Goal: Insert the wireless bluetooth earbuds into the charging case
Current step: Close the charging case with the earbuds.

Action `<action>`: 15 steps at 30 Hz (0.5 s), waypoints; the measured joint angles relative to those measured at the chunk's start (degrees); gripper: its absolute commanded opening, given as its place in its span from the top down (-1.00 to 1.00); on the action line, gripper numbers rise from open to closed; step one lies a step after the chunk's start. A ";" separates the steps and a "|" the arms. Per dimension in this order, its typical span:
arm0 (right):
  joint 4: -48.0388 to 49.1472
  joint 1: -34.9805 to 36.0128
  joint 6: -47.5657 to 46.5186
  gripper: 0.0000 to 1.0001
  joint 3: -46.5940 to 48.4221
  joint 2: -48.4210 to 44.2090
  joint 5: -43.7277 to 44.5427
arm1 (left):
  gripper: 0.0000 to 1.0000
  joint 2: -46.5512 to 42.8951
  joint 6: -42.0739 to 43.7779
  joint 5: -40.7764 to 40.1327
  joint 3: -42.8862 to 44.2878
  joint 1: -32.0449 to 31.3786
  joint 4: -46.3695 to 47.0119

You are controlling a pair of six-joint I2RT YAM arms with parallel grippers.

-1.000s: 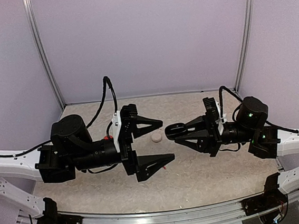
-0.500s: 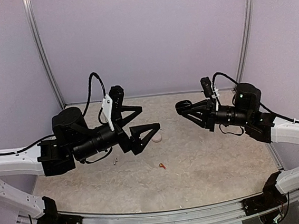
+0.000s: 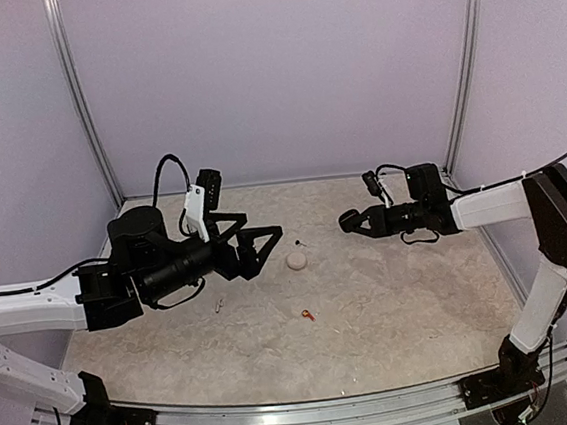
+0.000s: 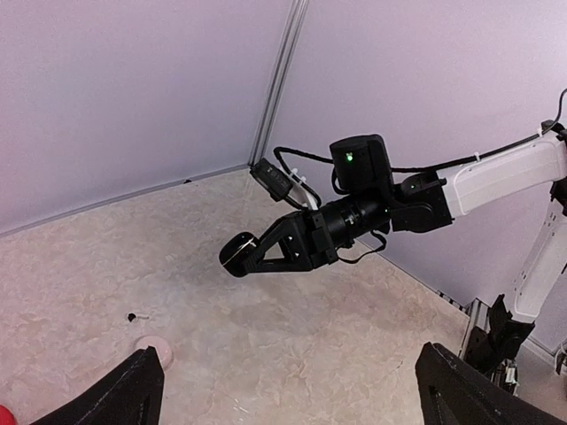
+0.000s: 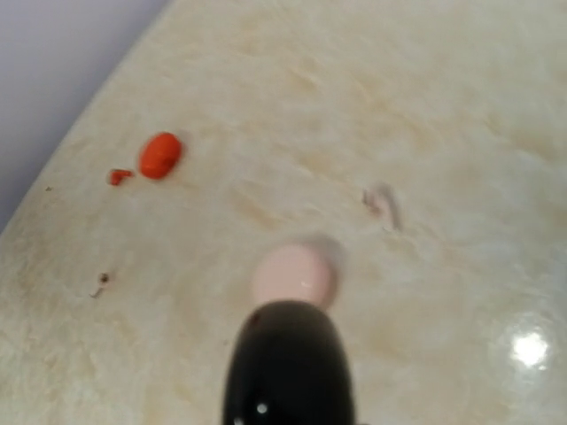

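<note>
Table: the beige marbled table [image 3: 396,332] carries the loose pieces.
Left arm: the left fingers [image 3: 270,252] are spread wide and empty, above the table.
Right arm: the right fingers [image 3: 350,222] are clenched on a glossy black round case [image 4: 234,257], held off the table.
Middle: a pale pink round case [image 3: 296,260] sits between the arms.
Earbuds: the red-orange bud [image 3: 306,315], the tiny black bud [image 4: 133,316] and the pale grey bud [image 5: 384,202] lie apart on the table.
Progress: apparently no bud is seated yet, so all the inserting remains.
</note>
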 measured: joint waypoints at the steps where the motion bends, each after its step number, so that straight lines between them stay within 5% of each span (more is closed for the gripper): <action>1: -0.57 -0.46 0.13 0.93 1.31 2.12 -0.44 | -0.98 -0.17 -0.28 -0.22 -0.24 0.07 -0.13; 15: -4.46 -4.42 1.20 0.69 14.23 21.99 -2.69 | -0.98 -1.86 -2.08 -2.08 -2.84 2.23 -2.36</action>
